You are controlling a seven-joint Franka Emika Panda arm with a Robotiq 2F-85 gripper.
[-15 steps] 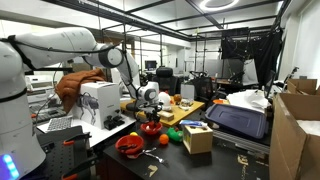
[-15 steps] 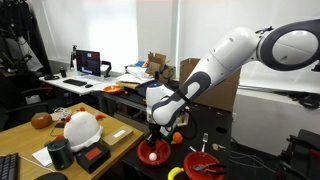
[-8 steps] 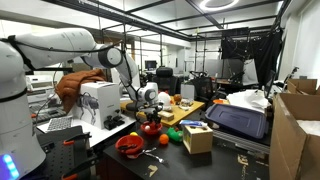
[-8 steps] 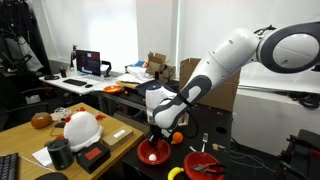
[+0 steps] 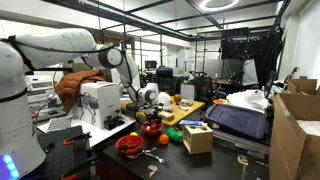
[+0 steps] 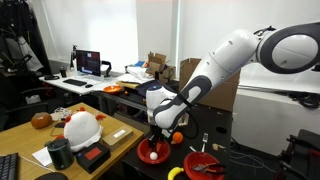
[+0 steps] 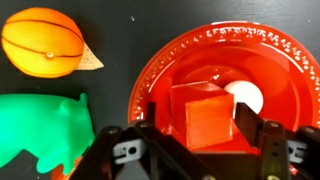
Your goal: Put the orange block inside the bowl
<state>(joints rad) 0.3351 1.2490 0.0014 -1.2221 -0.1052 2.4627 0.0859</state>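
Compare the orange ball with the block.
The ball is round with dark seams; the block is a plain cube. The ball lies on the table outside the bowl; the block is within its rim. The block looks redder than the ball. Both are orange-toned.

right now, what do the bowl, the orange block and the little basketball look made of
Bowl: looks like hard plastic with a glossy finish; it shows bright highlights and a moulded beaded rim.
Orange block: likely plastic or painted wood, with smooth, slightly shiny faces; the look can't settle which.
Basketball toy: probably rubber or soft plastic, with a duller sheen and dark moulded seams.
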